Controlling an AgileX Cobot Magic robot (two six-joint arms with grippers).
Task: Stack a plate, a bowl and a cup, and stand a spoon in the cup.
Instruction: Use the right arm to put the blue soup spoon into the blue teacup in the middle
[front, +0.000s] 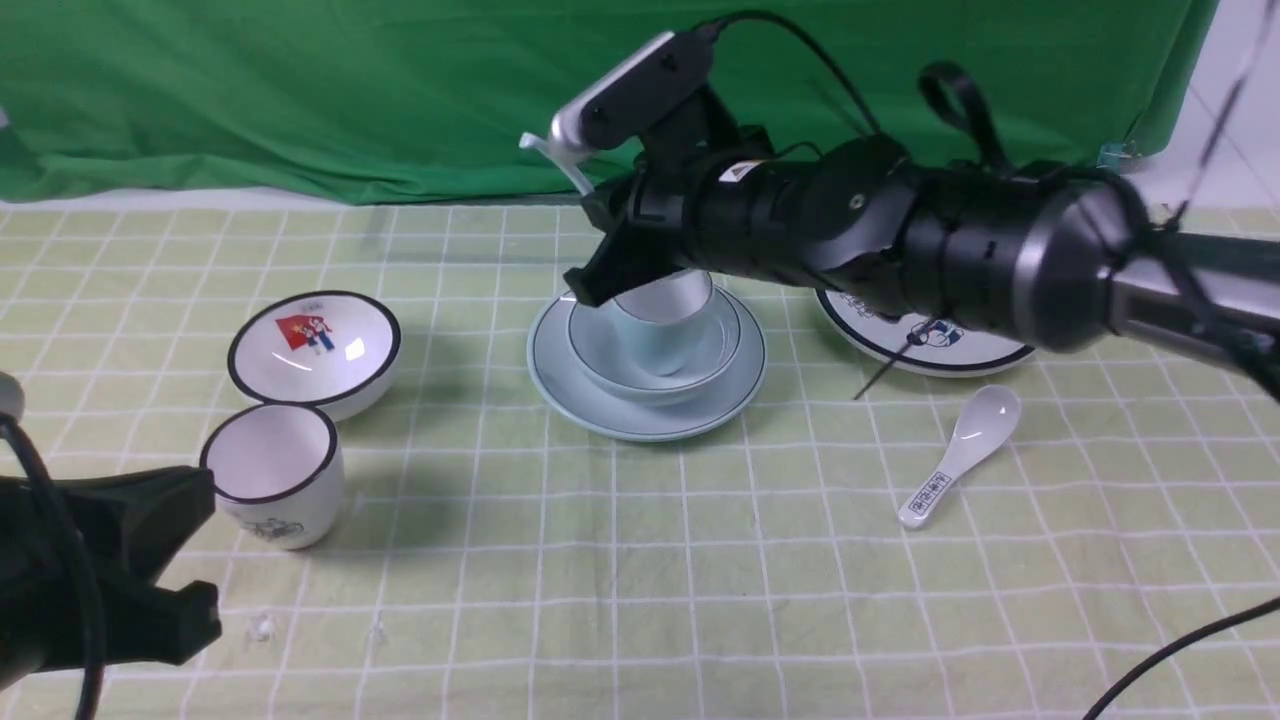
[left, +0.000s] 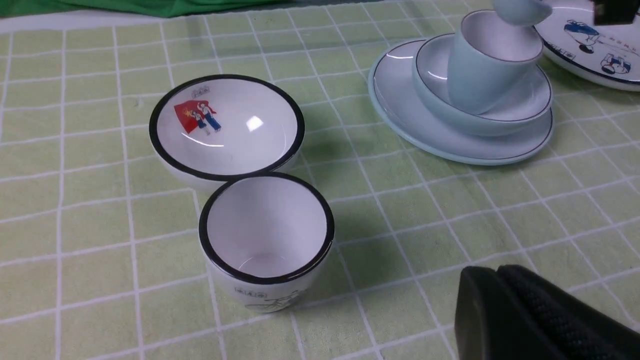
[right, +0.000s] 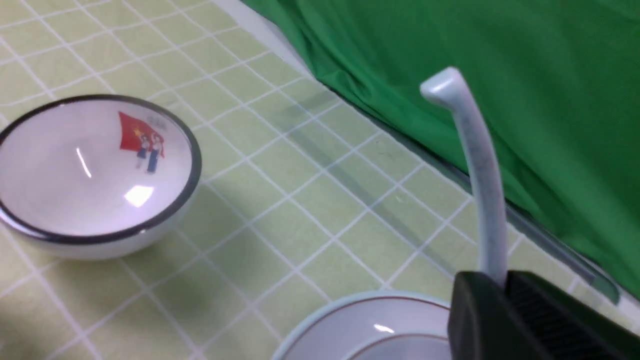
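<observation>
The right gripper (front: 600, 280) of a two-armed robot hangs over a stack of pale crockery at the middle of a green-checked tablecloth (front: 700, 560). Its fingers are clamped on a plain white ceramic soup spoon (right: 481, 165), whose handle sticks up past them towards the green backdrop.

The spoon's scoop end sits at the mouth of the small pale blue handleless cup (front: 665, 320); whether the two touch cannot be told. The cup leans inside the plain blue-green bowl (front: 722, 342), which rests on the matching round plate (front: 560, 375).

At the near left, the left gripper (left: 495, 280) has its fingers pressed together on nothing, just beside a white black-rimmed cup (front: 275, 490). Behind that cup stands a white black-rimmed bowl with a red picture (front: 313, 345). To the right lie a white spoon with a printed handle (front: 960, 455) and a cartoon-printed white plate (front: 930, 345).
</observation>
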